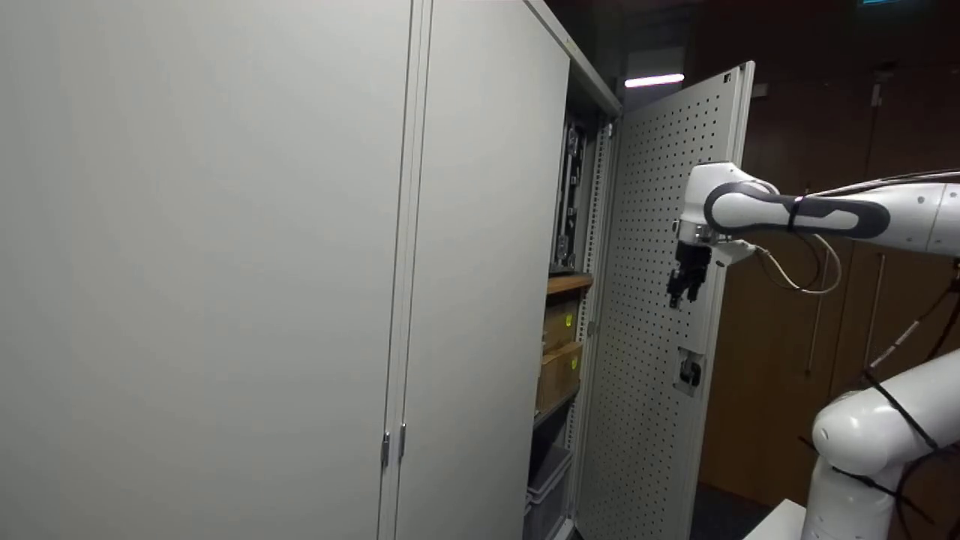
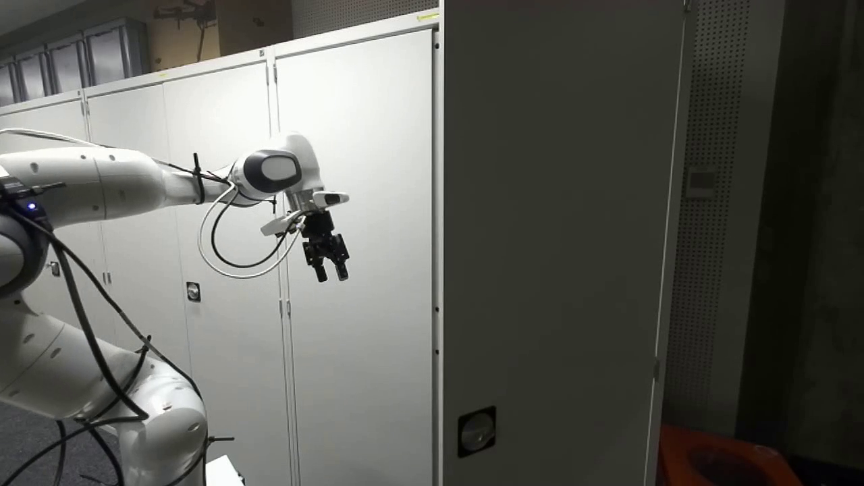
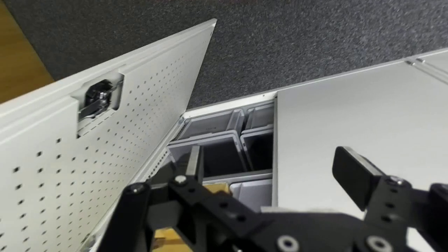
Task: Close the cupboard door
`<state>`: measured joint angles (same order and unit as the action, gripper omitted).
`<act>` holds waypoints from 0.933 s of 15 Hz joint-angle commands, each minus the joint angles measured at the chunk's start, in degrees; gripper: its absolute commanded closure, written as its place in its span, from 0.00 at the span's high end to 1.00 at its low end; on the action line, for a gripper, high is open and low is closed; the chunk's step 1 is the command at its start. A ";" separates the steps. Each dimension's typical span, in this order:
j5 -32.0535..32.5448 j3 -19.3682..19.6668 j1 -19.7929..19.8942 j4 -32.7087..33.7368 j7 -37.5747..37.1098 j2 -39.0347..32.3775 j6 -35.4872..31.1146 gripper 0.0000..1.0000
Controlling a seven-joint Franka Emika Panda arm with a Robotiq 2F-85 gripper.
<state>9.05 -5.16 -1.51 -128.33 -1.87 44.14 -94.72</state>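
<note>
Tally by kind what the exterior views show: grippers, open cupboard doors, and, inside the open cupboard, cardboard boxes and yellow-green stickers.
Gripper: 1
Open cupboard door: 1
Cardboard boxes: 2
Yellow-green stickers: 2
Total: 6

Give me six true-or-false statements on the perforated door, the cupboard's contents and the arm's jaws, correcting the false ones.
The tall narrow light-grey perforated metal door stands open. True.
A small dark metal latch sits near its free edge. True.
The jaws are clamped on the latch. False: they stand open and hold nothing.
Brown cardboard boxes with yellow-green labels sit inside the light-grey metal cupboard. True.
Nothing stands below the boxes. False: grey plastic bins do.
Every cupboard door in view stands open. False: the plain light-grey metal door beside the opening is shut.
</note>
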 commanded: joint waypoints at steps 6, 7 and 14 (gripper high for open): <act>9.33 7.60 5.48 1.73 0.68 12.26 -5.14 1.00; 9.84 8.55 6.02 1.84 0.49 12.90 -7.23 1.00; 12.91 13.38 10.34 2.04 1.27 14.88 -17.23 1.00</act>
<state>19.99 7.17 6.51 -127.14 -1.67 59.21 -108.35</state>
